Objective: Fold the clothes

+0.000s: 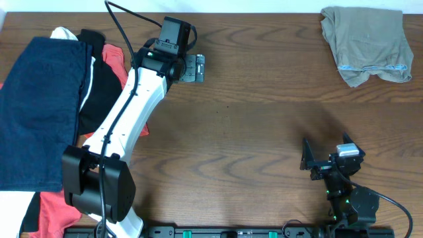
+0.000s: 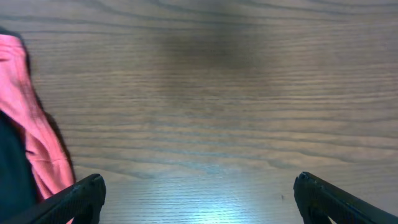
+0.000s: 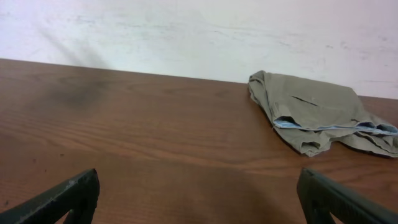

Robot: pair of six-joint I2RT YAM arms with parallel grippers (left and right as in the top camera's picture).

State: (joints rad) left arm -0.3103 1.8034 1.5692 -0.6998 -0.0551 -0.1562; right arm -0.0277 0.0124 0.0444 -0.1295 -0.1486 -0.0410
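Observation:
The khaki-beige shorts lie bunched and partly folded at the far right corner of the table, with the pale blue inner waistband showing along the near edge. They also show in the right wrist view, far ahead and to the right. My left gripper is open and empty over bare wood at the far middle, far from the shorts; its fingers are wide apart in the left wrist view. My right gripper is open and empty near the front right, well short of the shorts; its fingers also show in its own wrist view.
A pile of other garments covers the left side: a navy blue one, a black one, and an orange-red one, which also shows beside my left finger in the left wrist view. The left arm crosses the pile's edge.

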